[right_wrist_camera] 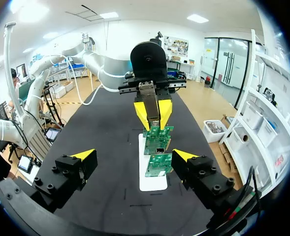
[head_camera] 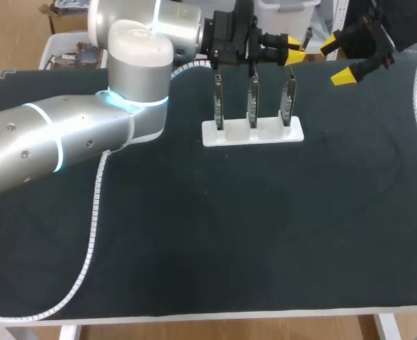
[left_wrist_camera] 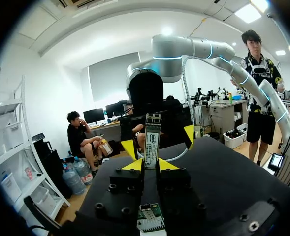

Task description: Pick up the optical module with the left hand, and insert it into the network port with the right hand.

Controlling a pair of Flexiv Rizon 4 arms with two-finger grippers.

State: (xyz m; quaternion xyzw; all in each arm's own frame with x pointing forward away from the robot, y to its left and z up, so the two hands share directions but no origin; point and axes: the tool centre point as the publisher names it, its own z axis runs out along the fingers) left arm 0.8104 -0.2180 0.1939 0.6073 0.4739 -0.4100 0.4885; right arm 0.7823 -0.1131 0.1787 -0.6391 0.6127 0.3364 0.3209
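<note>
- While the left claw (left_wrist_camera: 151, 164) grips it, optical module (left_wrist_camera: 151, 140): slim metal bar.
- Right claw (right_wrist_camera: 135, 156): yellow wedge tips spread apart.
- 3 green boards (head_camera: 253, 99) upright in white block (head_camera: 253, 132).

Holder (head_camera: 253, 132): you find it on the table (head_camera: 229, 234), far middle.
Boards (head_camera: 253, 103): three stand upright in it, side by side.
Left gripper (head_camera: 294, 51): above and behind the row, optical module (left_wrist_camera: 151, 140) clamped between its fingers.
Right gripper (head_camera: 337, 61): right of the left gripper, facing it.

Count: three upright green circuit boards (right_wrist_camera: 157, 146); one flat white plastic holder (head_camera: 254, 133); one slim silver metal optical module (left_wrist_camera: 151, 140); two black yellow-tipped grippers, left gripper (head_camera: 294, 52) and right gripper (head_camera: 336, 61)
</note>
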